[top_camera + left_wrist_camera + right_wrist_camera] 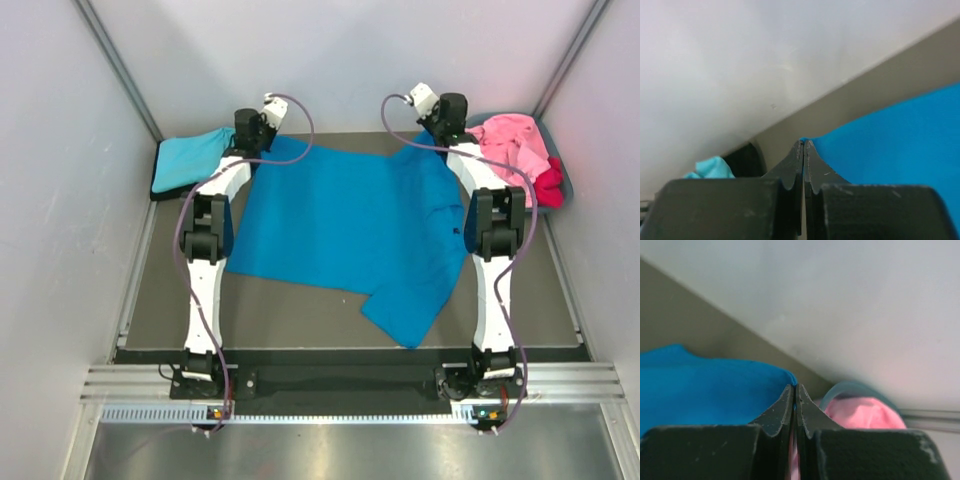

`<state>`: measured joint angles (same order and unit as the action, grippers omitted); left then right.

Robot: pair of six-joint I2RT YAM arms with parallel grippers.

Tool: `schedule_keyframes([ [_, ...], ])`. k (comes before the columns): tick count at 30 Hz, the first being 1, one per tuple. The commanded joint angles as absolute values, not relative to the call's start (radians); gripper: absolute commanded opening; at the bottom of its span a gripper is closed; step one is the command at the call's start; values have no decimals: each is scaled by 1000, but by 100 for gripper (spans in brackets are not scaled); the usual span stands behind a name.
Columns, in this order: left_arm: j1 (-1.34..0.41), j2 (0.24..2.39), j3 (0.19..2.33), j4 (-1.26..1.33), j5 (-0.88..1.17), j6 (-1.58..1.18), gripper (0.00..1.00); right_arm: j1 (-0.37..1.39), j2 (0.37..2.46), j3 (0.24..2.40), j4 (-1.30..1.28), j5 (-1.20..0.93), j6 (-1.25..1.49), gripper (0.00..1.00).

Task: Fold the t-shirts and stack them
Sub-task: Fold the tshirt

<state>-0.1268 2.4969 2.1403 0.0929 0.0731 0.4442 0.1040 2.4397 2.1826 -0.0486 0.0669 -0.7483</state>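
A bright blue t-shirt [345, 220] lies spread flat over the middle of the mat, one sleeve reaching toward the near edge. My left gripper [268, 128] is shut on its far left corner, seen in the left wrist view [880, 145]. My right gripper [428, 128] is shut on its far right corner, seen in the right wrist view [710, 385]. A turquoise t-shirt [190, 158] lies folded at the far left. Pink t-shirts [510, 145] and a crimson one [549, 185] are heaped at the far right.
The turquoise shirt rests on a dark pad [160, 185]. The pink heap sits in a grey-blue tub [850, 388]. White walls [340, 60] close in the far side and both sides. A metal rail [350, 385] runs along the near edge.
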Motion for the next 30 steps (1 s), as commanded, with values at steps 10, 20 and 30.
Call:
schedule_keyframes([
  [10,-91,2267,1991,34,218,466,0,120,2089,1924,-235,54,-747,0],
  [20,-69,2247,1990,14,274,446,0,120,1951,1789,-301,61,-755,0],
  [30,-46,2204,1950,-31,333,451,0,133,1787,1651,-351,40,-716,0],
])
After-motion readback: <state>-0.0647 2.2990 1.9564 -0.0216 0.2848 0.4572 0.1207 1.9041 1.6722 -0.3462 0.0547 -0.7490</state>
